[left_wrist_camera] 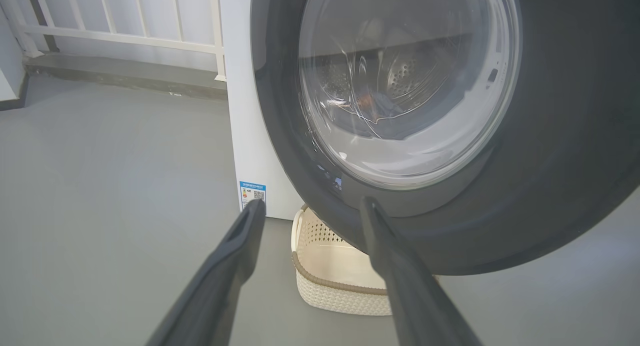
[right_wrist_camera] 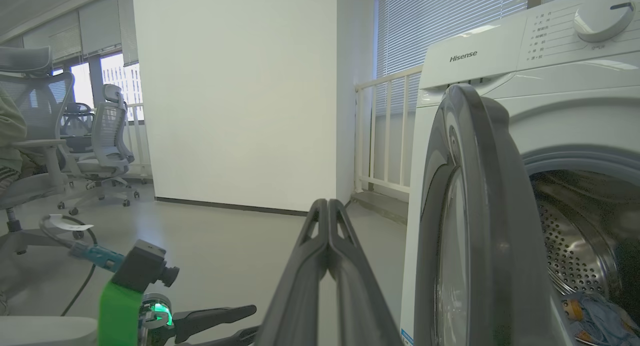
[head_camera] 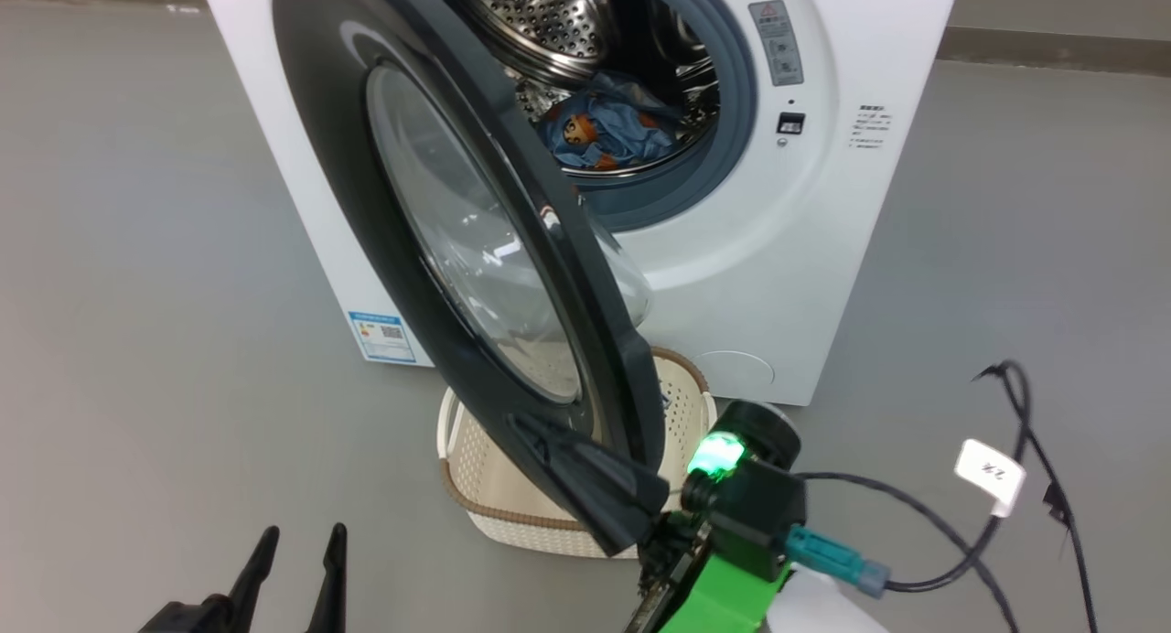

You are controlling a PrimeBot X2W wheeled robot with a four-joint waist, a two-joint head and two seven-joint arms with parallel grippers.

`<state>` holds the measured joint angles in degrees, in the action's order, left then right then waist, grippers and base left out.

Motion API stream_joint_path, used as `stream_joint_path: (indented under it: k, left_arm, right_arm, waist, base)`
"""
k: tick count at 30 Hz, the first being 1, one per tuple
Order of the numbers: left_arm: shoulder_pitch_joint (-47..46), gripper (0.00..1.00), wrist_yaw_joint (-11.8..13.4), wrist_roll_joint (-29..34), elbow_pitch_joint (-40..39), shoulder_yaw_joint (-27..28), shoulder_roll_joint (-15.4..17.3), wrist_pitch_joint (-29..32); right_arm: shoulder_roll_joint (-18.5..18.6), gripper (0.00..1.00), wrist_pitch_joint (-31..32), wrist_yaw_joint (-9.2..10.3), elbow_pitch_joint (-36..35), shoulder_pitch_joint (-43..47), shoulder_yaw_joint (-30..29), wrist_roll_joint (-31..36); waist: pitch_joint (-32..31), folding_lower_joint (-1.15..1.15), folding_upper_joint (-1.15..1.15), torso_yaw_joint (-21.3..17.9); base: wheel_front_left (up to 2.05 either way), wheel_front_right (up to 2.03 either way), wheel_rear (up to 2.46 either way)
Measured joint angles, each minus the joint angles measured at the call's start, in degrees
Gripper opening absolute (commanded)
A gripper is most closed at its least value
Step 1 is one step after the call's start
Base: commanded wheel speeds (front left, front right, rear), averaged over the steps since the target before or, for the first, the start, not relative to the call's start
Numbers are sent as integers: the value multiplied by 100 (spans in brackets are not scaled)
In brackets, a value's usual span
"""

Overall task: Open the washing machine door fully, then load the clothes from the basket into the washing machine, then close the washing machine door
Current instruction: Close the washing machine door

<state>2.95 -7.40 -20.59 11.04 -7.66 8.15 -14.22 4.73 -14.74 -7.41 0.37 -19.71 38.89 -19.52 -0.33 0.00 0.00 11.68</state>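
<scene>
You see clothes (head_camera: pixel 604 134) inside the washing machine (head_camera: pixel 778 276) and the basket (head_camera: pixel 526 534) in front of it looks empty, so only closing the half-open door (head_camera: pixel 329 157) remains; left gripper (head_camera: pixel 304 534) spread, right gripper (right_wrist_camera: pixel 327 206) pressed together.

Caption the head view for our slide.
Glossy black round door stands open; blue printed garment lies in perforated steel drum.

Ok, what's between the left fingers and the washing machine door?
Bare grey floor, in the head view, from the left gripper to the washing machine door; the basket sits under the door.
</scene>
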Motion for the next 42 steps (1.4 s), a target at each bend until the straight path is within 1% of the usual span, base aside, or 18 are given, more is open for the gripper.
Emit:
stream_joint_path:
  k: [2,8,18,27,38,42]
  left_arm:
    - [1,100,0,-26,-12,-37,1,0]
    - [-1,100,0,-52,-65,-100,0,0]
    - [-88,100,0,-82,-129,-112,1,0]
    - [-197,100,0,-102,-162,-135,0,0]
    - [-274,100,0,-138,-185,-123,-8,0]
    - [-347,100,0,-138,-242,-112,-34,0]
  right_arm:
    - [-2,0,0,0,232,5,99,-36]
    - [-23,0,0,0,646,135,97,-85]
    - [-62,0,1,0,1118,249,-185,-86]
    - [-60,0,1,0,1262,246,-460,-85]
    - [-73,0,1,-2,1248,187,-786,-83]
    - [-53,0,1,-2,1217,38,-903,-82]
  waist:
    - [28,0,0,57]
    - [133,0,0,143]
    - [272,0,0,117]
    - [443,0,0,94]
    - [730,0,0,82]
    - [864,0,0,63]
  base:
    - [0,0,0]
    - [0,0,0]
    - [0,0,0]
    - [0,0,0]
    - [0,0,0]
    - [0,0,0]
